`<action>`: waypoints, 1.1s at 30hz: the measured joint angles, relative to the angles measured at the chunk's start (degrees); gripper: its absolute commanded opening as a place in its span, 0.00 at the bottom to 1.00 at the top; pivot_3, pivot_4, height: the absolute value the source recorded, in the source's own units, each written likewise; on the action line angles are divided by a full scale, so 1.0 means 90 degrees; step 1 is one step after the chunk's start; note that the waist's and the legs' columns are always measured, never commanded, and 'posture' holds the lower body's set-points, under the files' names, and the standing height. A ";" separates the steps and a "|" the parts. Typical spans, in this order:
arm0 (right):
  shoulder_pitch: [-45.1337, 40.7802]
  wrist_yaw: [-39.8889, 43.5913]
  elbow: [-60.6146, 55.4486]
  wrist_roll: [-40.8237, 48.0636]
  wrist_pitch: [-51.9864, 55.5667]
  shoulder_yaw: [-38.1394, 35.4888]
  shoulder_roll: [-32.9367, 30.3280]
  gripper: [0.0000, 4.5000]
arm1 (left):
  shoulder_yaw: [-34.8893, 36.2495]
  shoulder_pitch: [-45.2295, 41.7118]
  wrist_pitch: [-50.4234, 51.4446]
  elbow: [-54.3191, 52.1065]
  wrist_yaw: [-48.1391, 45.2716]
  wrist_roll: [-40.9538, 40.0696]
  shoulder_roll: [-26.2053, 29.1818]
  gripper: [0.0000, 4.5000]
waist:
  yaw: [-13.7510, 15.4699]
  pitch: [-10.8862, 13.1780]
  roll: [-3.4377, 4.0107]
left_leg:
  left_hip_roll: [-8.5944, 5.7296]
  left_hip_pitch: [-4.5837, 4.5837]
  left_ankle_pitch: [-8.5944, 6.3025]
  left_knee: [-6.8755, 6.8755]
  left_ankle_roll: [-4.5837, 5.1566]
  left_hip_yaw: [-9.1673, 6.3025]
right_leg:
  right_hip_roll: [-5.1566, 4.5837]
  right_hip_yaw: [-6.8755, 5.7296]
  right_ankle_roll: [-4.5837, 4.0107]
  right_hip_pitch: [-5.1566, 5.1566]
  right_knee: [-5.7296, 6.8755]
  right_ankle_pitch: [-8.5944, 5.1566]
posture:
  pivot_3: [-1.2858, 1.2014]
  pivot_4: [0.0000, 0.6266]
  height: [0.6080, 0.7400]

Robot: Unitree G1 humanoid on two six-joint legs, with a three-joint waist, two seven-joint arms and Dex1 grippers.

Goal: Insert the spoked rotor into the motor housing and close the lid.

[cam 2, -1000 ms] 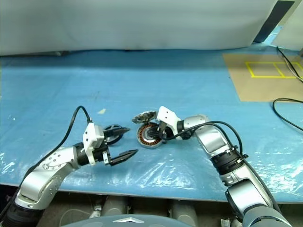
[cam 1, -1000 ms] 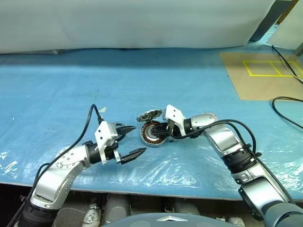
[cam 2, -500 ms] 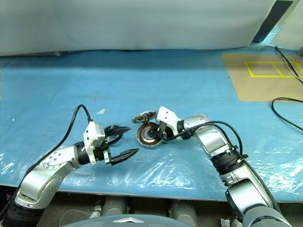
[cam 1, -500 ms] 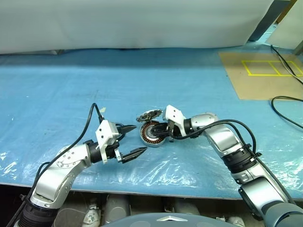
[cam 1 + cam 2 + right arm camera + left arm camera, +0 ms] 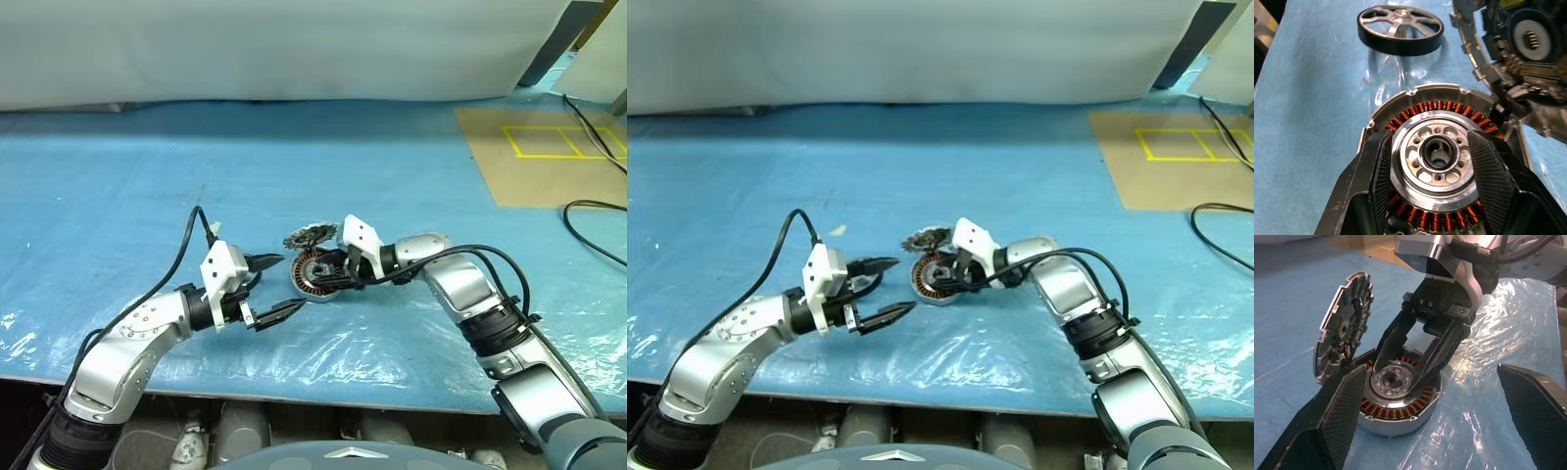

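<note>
The motor housing lies on the blue table, its copper windings ringing a silver centre. The lid stands up open on the housing's far edge, ridged inner face showing. My right gripper points down into the housing, open, one finger on each side of the silver centre. The spoked rotor, dark-rimmed with silver spokes, lies flat on the table just left of the housing. My left gripper hovers open beside the housing's left side, with nothing between its fingers.
A brown board marked with yellow tape lies at the far right, with black cables beside it. A crinkled clear plastic sheet covers the table's near edge. A white sheet hangs along the back.
The right gripper's fingers have spread apart over the housing's silver centre. Neither arm has moved noticeably.
</note>
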 measured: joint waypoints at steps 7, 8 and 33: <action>-0.0092 0.0084 -0.0367 0.0323 0.0368 -0.0195 -0.0028 0.35 | -0.0002 -0.0081 -0.0006 0.0030 -0.0019 0.0000 -0.0003 1.00 | -0.0004 0.0000 0.0000 | 0.0001 -0.0025 0.0001 -0.0001 0.0001 0.0000 | 0.0002 -0.0001 0.0000 -0.0025 0.0001 0.0000 | 0.52 0.24 1.00; -0.0066 0.0073 -0.0366 0.0281 0.0320 -0.0167 -0.0036 0.27 | -0.0002 -0.0081 -0.0009 0.0044 -0.0020 0.0000 -0.0011 1.00 | -0.0001 0.0000 0.0000 | 0.0001 -0.0026 0.0001 -0.0001 0.0001 0.0000 | 0.0002 -0.0001 0.0000 -0.0026 0.0001 0.0001 | 0.52 0.24 1.00; 0.0077 -0.0406 0.0152 0.0037 0.0284 0.0081 0.0331 0.01 | -0.0029 0.0177 -0.0052 0.0005 -0.0072 -0.0070 0.0039 1.00 | -0.0004 0.0000 0.0000 | 0.0001 -0.0027 0.0000 0.0001 0.0000 -0.0001 | 0.0001 -0.0001 0.0000 -0.0027 0.0002 0.0000 | 0.52 0.24 1.00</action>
